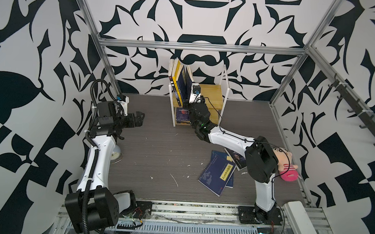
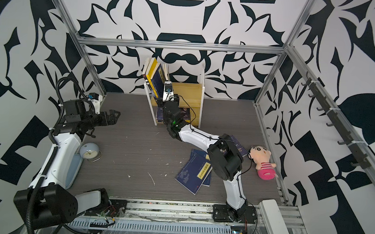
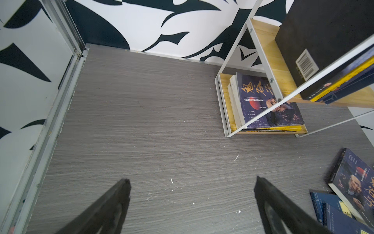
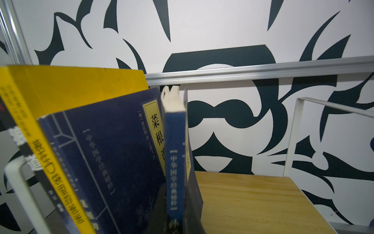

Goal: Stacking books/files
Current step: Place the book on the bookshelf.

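At left, elbow folded, left end effector point(image 1: 142, 117) level above the bench point(image 1: 158, 147), jaws spread wide, nothing between. Mid-scene, right arm stretched to the shelf point(image 1: 212, 94), right end effector point(image 1: 187, 103) at the upright books point(image 1: 179, 81), jaws blurred beside the navy book point(image 4: 175, 152): grip impossible to tell. Further right, loose books point(image 1: 217, 175) flat on the bench.

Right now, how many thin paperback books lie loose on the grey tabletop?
3, in one loose heap: a navy paperback with yellow label on top, a second navy paperback beneath it, a dark purple face-cover paperback beside them. Others may hide underneath.
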